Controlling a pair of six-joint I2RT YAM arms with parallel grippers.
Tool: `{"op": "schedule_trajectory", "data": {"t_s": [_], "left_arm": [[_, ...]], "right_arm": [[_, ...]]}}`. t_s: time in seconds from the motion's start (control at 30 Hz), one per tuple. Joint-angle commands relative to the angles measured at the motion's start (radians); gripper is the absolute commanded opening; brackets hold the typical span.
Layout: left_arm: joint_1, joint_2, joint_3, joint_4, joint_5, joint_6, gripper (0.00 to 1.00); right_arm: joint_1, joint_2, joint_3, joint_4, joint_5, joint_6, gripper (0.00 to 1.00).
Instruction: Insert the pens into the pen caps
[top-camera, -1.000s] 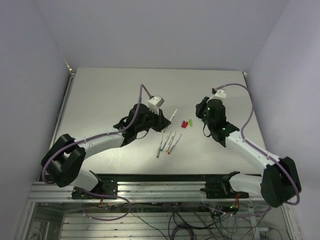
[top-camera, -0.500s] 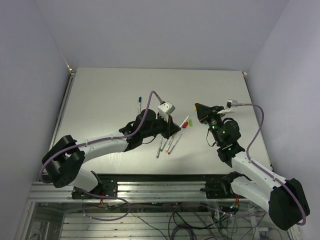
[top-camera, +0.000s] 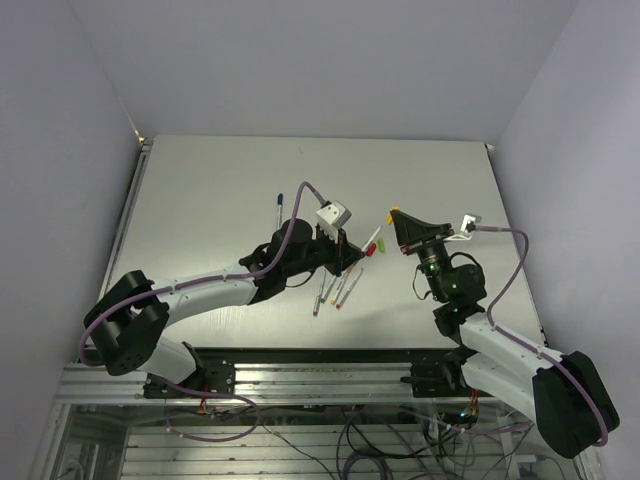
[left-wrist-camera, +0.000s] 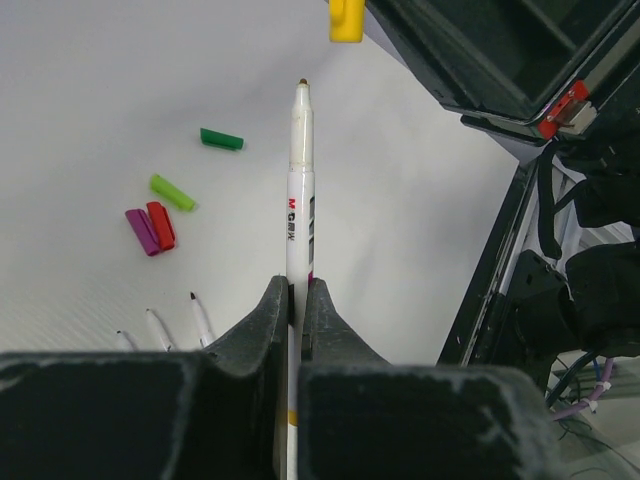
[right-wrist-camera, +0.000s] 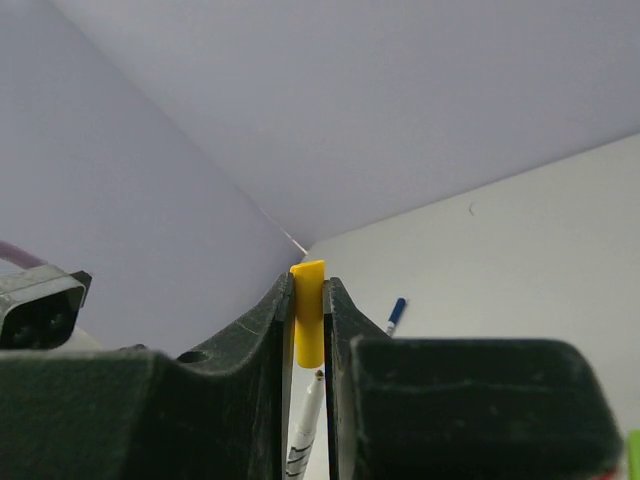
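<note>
My left gripper (left-wrist-camera: 297, 290) is shut on a white pen (left-wrist-camera: 299, 190) whose bare tip points at the yellow cap (left-wrist-camera: 346, 20), a short way short of it. My right gripper (right-wrist-camera: 308, 285) is shut on that yellow cap (right-wrist-camera: 308, 325), and the pen's tip (right-wrist-camera: 318, 378) sits just below the cap's mouth. In the top view the left gripper (top-camera: 347, 256) and right gripper (top-camera: 394, 217) face each other above the table. Four uncapped pens (top-camera: 338, 290) lie below them. Dark green (left-wrist-camera: 221, 139), light green (left-wrist-camera: 172, 192), purple (left-wrist-camera: 141, 232) and red (left-wrist-camera: 160, 225) caps lie loose.
A pen with a blue cap on it (top-camera: 279, 208) lies further back on the table, also in the right wrist view (right-wrist-camera: 396, 314). The grey table (top-camera: 210, 190) ends at a metal rail (top-camera: 300, 375) at the near edge, with walls on three sides.
The left gripper has carried the pen to the right, toward the right gripper. The right gripper has swung round to face it with the yellow cap; pen tip and cap are now close.
</note>
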Motion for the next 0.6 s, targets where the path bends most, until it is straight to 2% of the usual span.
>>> {"op": "schedule_trajectory", "data": {"t_s": [0.0, 0.57], "left_arm": [[-0.01, -0.001, 0.032, 0.059, -0.01, -0.004, 0.07], [-0.009, 0.013, 0.044, 0.071, 0.013, 0.007, 0.07]], "right_arm": [[-0.001, 0.015, -0.015, 0.111, -0.008, 0.039, 0.0], [-0.001, 0.096, -0.01, 0.167, -0.03, 0.055, 0.0]]}}
